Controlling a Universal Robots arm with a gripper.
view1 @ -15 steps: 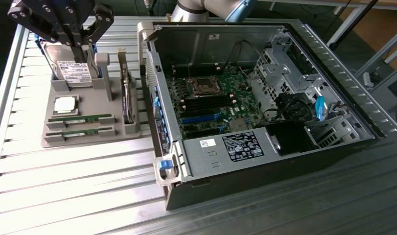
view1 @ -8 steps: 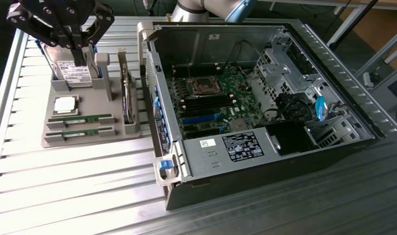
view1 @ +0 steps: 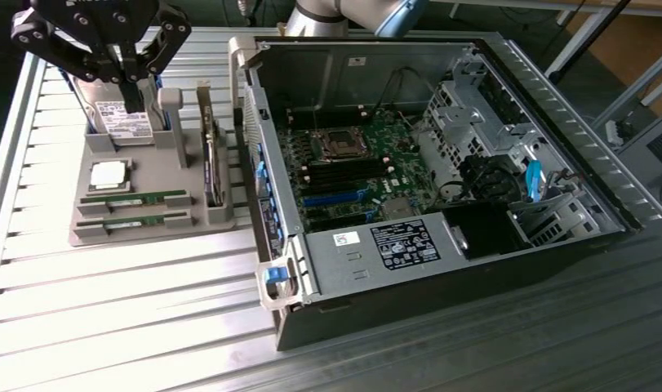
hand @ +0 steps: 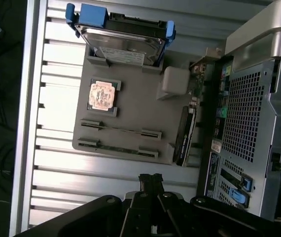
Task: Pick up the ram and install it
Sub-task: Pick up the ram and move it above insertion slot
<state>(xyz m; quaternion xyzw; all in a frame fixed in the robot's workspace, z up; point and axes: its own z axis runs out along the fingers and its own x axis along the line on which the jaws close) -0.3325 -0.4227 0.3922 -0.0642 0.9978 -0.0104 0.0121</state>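
Ram: the first ram stick (view1: 135, 197) and the second ram stick (view1: 135, 220), both green, stood on their long edges in the grey tray (view1: 145, 238). They were parallel and just beside each other, each held at both ends by small grey holders.
Ram labels: each stick had a pale strip on its face. The print was too small to read.
Tray neighbours: a square silver chip (view1: 108, 173) lay just beyond the first ram stick. A hard drive (view1: 122, 119) stood at the far end, and a dark card (view1: 212, 167) stood on edge along the side nearest the computer case (view1: 505, 61).
Gripper: the gripper (view1: 135, 96) had its fingers together and held nothing. It hung above the hard-drive end of the tray, well apart from both sticks.
Case: it lay open on the slatted metal desk (view1: 113, 318), just beside the tray.
Writing: the hard drive carried a white label and the power supply (view1: 407, 245) black and white ones. None was legible.
Exterior view: it looked into the case at the green motherboard (view1: 358, 167).
Wrist view: from above, the sticks were thin lines (hand: 121, 129), the drive's blue end brackets (hand: 88, 15) showed, and the case's perforated outer wall (hand: 249, 113) faced the camera.
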